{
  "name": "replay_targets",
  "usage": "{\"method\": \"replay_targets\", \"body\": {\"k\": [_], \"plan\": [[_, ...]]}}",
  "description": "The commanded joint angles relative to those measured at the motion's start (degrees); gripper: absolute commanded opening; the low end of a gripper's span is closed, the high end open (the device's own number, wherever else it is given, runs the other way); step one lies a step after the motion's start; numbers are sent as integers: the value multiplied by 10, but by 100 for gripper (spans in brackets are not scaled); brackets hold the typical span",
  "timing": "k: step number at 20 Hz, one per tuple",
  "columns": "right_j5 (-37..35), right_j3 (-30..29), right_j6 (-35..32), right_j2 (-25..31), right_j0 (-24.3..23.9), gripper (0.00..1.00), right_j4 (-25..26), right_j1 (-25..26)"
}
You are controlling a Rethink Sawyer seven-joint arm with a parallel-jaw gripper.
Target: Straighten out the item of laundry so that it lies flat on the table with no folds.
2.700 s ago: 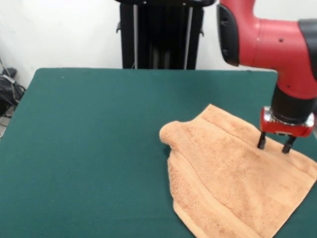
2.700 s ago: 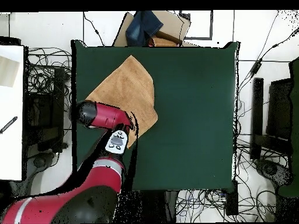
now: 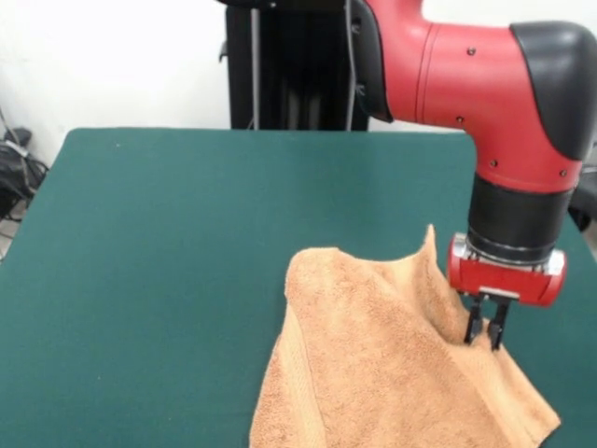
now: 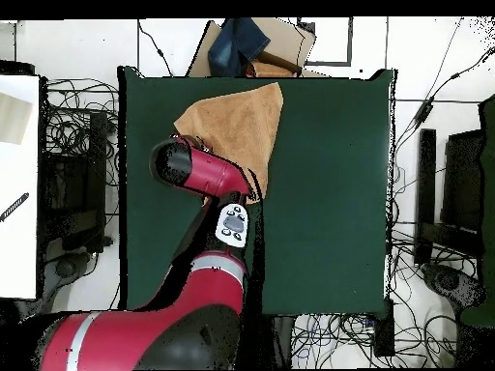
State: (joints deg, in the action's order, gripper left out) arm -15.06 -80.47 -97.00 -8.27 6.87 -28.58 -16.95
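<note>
The orange-tan terry towel (image 3: 373, 373) lies rumpled on the dark green table (image 3: 187, 233) at the front right of the front view, with a fold along its left side and a raised peak near the gripper. It runs off the picture's bottom edge. My gripper (image 3: 485, 334) is shut on the towel's cloth at its right part, fingers close together. In the overhead view the towel (image 4: 237, 121) lies at the table's (image 4: 329, 193) upper left, reaching the far edge, and the arm (image 4: 198, 172) covers its near corner and hides the gripper.
The robot's pedestal (image 3: 298, 65) stands behind the table's far edge. In the overhead view a cardboard box with blue cloth (image 4: 253, 48) lies past the table's far edge. Cables (image 4: 72, 126) and equipment ring the table. The towel sits close to the table's edges.
The gripper has shut on the towel and dragged it toward the table's middle and the front edge. The towel has bunched into a narrower, folded shape with a raised peak.
</note>
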Motion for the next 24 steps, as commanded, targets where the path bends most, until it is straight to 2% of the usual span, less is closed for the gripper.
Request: {"method": "replay_targets", "body": {"k": [1, 7, 11, 14, 24], "plan": [[-17, -86, -139, 75, -15, 0, -21, -4], [-16, -97, -145, 82, -15, 0, -26, -11], [-16, -124, -170, 72, 7, 0, -36, -33], [-33, -128, -194, 43, 39, 0, -48, -36], [20, -176, -210, 62, 53, 0, -87, -49]]}}
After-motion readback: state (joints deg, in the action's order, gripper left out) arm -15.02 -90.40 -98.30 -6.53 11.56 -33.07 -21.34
